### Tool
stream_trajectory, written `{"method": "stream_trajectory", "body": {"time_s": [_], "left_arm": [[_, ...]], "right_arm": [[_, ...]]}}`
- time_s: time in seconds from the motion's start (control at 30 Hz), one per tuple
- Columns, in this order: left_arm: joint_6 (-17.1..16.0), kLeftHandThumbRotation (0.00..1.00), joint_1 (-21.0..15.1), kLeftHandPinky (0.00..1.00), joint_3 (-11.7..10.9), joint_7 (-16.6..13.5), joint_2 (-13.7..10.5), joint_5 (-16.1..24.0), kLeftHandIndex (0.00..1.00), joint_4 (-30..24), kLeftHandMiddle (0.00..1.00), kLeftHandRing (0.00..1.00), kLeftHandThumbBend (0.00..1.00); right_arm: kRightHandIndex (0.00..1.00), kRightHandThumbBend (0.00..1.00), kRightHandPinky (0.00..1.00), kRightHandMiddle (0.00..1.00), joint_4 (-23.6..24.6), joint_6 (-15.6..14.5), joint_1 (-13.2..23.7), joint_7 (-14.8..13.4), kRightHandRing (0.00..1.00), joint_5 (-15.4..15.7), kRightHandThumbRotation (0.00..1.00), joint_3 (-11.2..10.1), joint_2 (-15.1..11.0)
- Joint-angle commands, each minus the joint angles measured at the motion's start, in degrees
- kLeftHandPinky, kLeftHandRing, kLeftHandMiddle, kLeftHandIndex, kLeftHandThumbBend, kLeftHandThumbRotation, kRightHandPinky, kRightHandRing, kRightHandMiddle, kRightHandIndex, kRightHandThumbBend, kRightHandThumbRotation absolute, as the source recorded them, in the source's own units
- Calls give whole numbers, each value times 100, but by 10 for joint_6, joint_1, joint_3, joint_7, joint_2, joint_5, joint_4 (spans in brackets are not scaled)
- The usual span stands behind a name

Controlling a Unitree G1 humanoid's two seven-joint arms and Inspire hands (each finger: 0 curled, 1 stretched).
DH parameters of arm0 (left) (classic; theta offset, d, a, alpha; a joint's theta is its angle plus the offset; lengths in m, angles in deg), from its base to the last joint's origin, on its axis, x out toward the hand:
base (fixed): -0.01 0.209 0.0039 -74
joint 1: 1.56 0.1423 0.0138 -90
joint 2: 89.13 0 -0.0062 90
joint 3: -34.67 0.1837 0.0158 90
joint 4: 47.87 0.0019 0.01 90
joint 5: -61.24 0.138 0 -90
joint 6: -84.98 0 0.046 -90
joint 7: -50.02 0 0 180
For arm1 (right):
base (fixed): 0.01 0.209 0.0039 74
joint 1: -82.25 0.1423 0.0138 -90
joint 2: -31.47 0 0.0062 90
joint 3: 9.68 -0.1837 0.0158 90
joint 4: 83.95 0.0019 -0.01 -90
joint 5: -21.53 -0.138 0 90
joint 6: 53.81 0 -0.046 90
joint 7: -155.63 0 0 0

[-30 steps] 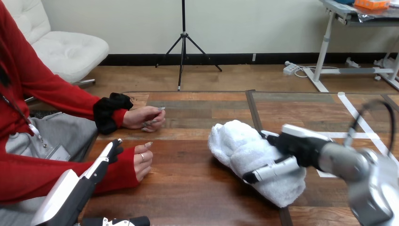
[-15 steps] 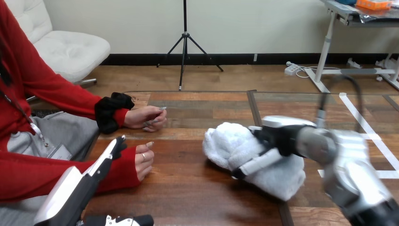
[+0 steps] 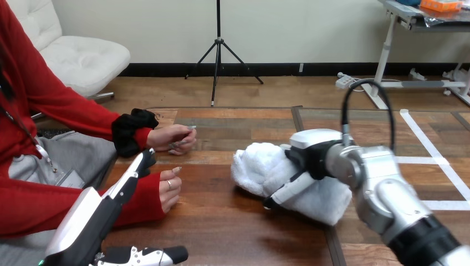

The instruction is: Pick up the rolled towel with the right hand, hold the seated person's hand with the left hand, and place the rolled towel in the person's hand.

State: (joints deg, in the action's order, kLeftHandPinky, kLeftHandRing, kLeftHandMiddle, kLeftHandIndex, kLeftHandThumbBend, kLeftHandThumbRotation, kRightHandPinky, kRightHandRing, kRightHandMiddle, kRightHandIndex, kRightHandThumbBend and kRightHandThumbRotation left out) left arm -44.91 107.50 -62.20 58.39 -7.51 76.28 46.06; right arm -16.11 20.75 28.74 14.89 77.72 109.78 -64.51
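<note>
rolled towel (image 3: 256, 166): white and thick, lying lengthwise just right of the desk's centre, between the right hand's spread fingers; lifted or resting on the wood, cannot tell.
right hand (image 3: 311, 158): reaching in from the right on a silver forearm, white shell uppermost, fingers (image 3: 285, 191) spread round the near side of the roll.
gap: bare planks between the towel's left end and the person's nearer hand, the two well apart.
person's nearer hand (image 3: 169, 188): at the view's left, in a red sleeve, resting on its side on the desk with fingers loosely curled.
left hand (image 3: 97, 213): coming up from the bottom-left corner, fingers straight and spread from the thumb, laid in front of the red sleeve, tips near the wrist; touching it or not, cannot tell.
person's farther hand (image 3: 174, 138): in a black cuff, further back along the left edge, fingers folded in, apart from both robot hands.
desk (image 3: 221, 227): dark wooden planks, white tape lines (image 3: 427, 147) at the far right behind the right arm.
</note>
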Motion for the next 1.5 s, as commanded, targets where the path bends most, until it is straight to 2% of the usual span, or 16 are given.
{"method": "stream_trajectory", "body": {"time_s": [0.0,0.1,0.17,0.27,0.4,0.47,0.67,0.87,1.0,1.33,1.47], "left_arm": [[-6,47,-28,94,7,-5,4,-12,100,-26,95,93,100],[-9,46,-28,94,7,-6,6,-11,100,-26,95,93,100],[-11,46,-27,94,7,-8,7,-9,100,-27,95,93,100],[-11,45,-26,95,7,-8,8,-8,100,-28,95,93,100],[-10,46,-24,95,7,-9,9,-8,100,-29,95,93,100],[-11,46,-23,96,8,-10,10,-8,100,-30,95,93,100],[-9,45,-17,94,7,-12,11,-8,100,-37,95,93,100],[-14,46,-15,93,4,-18,12,-2,100,-39,95,92,100],[-13,46,-13,93,3,-21,12,-2,100,-41,95,92,100],[-5,46,-6,94,1,-25,12,0,100,-50,94,92,100],[-6,47,-5,94,2,-25,11,-3,100,-50,94,92,100]], "right_arm": [[95,100,64,87,-42,2,35,-37,76,-2,64,9,17],[93,100,57,84,-55,2,37,-58,72,1,59,13,23],[90,100,49,80,-62,0,38,-70,66,2,51,14,26],[86,100,43,74,-70,12,33,-109,60,0,43,12,27],[78,100,37,65,-86,25,28,-154,52,-21,31,-2,32],[73,100,35,60,-93,28,26,-168,48,-28,21,-5,33],[61,100,30,52,-108,58,16,-225,42,-69,7,-23,31],[53,95,28,46,-115,70,8,-257,37,-109,1,-39,30],[49,94,28,45,-120,97,-1,-288,37,-143,1,-54,26],[44,90,33,44,-128,139,-26,-323,40,-237,0,-102,29],[43,88,36,45,-129,153,-33,-332,43,-263,0,-115,30]]}}
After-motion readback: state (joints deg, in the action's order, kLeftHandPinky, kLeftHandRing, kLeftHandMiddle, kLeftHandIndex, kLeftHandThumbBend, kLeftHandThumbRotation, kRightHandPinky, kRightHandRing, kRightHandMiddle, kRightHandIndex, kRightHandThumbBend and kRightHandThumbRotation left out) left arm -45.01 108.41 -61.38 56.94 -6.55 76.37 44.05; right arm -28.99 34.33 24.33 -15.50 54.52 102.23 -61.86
